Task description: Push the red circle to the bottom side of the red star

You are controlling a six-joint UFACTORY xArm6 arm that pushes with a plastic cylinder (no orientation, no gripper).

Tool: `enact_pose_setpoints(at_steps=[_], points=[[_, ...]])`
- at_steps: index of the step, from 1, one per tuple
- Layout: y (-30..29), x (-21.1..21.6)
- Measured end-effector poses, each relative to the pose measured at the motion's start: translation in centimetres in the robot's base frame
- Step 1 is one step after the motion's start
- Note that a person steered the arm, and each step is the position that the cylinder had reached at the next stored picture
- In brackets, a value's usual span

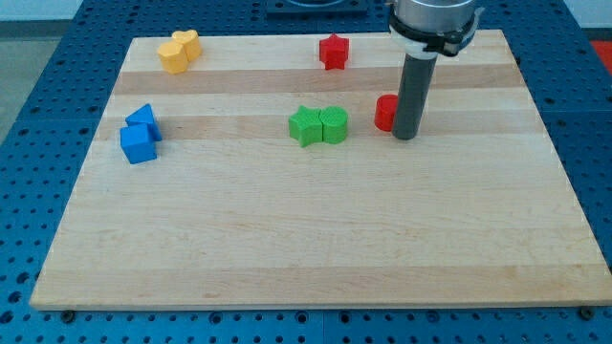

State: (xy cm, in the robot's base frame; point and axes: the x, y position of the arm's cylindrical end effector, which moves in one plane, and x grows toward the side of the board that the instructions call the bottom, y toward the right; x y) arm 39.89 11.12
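The red circle [384, 113] sits right of the board's centre, partly hidden by my rod. My tip [405, 136] rests on the board touching or almost touching the circle's right side. The red star [333, 51] lies near the view's top, up and to the left of the circle.
A green star [305, 125] and a green circle [334, 125] sit together just left of the red circle. Two yellow blocks [179, 51] lie at the top left. A blue triangle [143, 118] and a blue cube [137, 144] lie at the left. The wooden board [316, 239] ends in blue pegboard.
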Motion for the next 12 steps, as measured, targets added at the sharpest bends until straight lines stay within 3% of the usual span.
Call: enact_pose_setpoints(at_steps=[4,12], points=[[-3.8,-4.7],[-7.5,-10.0]])
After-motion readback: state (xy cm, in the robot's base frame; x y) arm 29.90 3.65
